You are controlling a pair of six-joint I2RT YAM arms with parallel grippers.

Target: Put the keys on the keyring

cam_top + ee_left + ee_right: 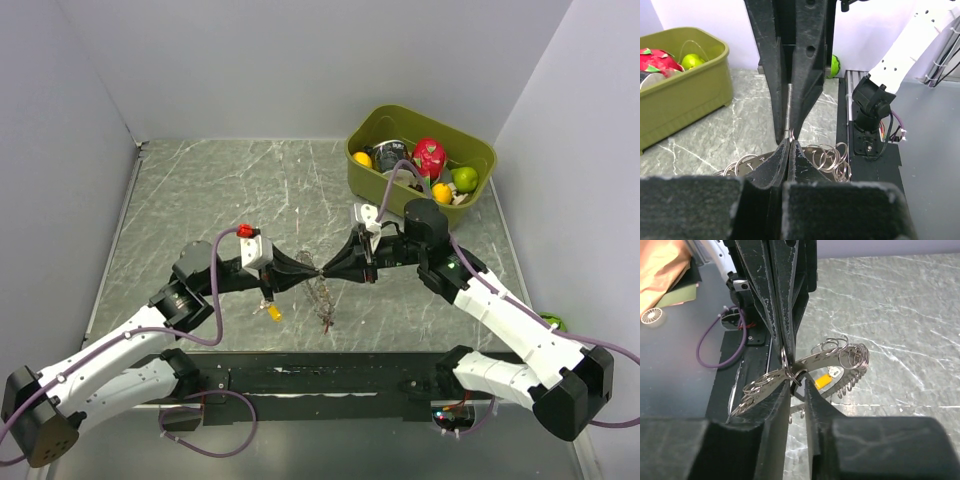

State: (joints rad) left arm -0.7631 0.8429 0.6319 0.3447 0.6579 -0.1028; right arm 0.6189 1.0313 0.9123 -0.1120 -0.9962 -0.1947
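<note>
So the left pincer point(790, 146) is clenched tight right at its tips, and a thin bit of the keyring point(826, 356) wire looks to be pinched in there. The right pincer point(798, 390) is met tip to tip from the other side, with the two lined up nose to nose over the middle of the marble-look worktop point(220, 190). Its jaws are parted only a sliver around the same wire, and honestly it can't be told whether anything is actually gripped or just straddled. The keyring is held up off the worktop between the two, with its bunch of small split rings fanned out and dangling below. A yellow-capped key point(822, 381) can be spotted just under the arc of the ring in the right wrist view; whether it's threaded on or only lying nearby can't be made out. An olive bin point(375, 180) full of fruit is parked at the far right corner.
</note>
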